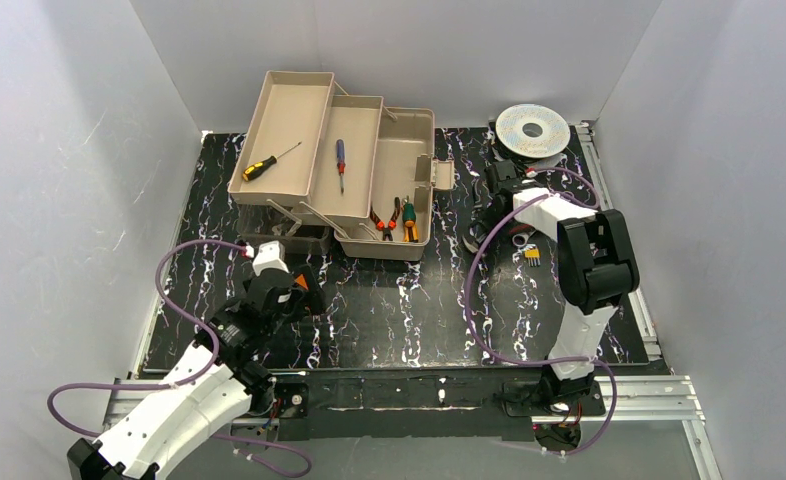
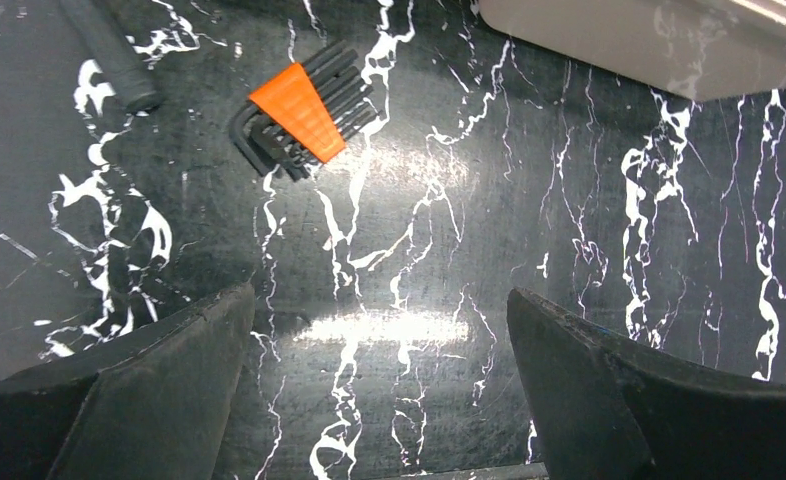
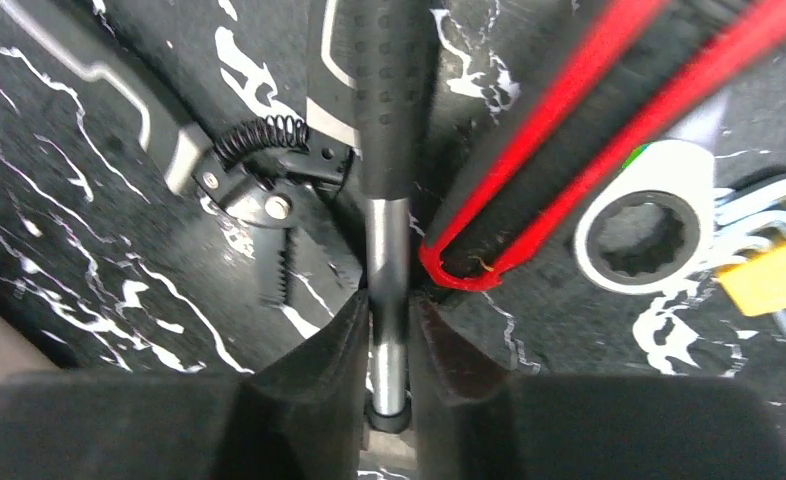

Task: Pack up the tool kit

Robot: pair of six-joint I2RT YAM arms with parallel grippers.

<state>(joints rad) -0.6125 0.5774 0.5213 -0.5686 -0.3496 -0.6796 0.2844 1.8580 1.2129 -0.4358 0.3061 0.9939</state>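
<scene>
Left gripper (image 2: 379, 300), about 7 o'clock on the surface (image 1: 399, 310): jaws spread wide, holding nothing, hovering over bare marble-pattern black. Left wrist view: orange hex key set (image 2: 299, 110) lies flat at 11 o'clock from the jaws, apart from both fingers. A black rod end sits further out at 10 o'clock; what it is, cannot tell.

Right gripper (image 3: 389, 300), about 2 o'clock on the surface: jaws pinched on the bare steel shaft of a black-handled tool (image 3: 394, 100), both fingers (image 3: 319, 350) touching it. Shaft runs straight away toward 12 o'clock in the wrist view. Just beside it: locking pliers (image 3: 249, 190) at 10 o'clock, red-handled tool (image 3: 569, 130) at 1 o'clock, ring wrench (image 3: 649, 230) at 2 o'clock, yellow hex key set (image 3: 779, 285) at 3 o'clock.

Toolbox (image 1: 289, 105), 11 to 12 o'clock on the surface: open, trays folded out to its left. Far-left tray holds a yellow-handled screwdriver (image 1: 269, 162); middle tray a blue-handled screwdriver (image 1: 340, 160); main box holds pliers (image 1: 397, 218) at its near end.

Silver spool (image 1: 532, 130), 1 o'clock, far edge, beyond the right gripper.
</scene>
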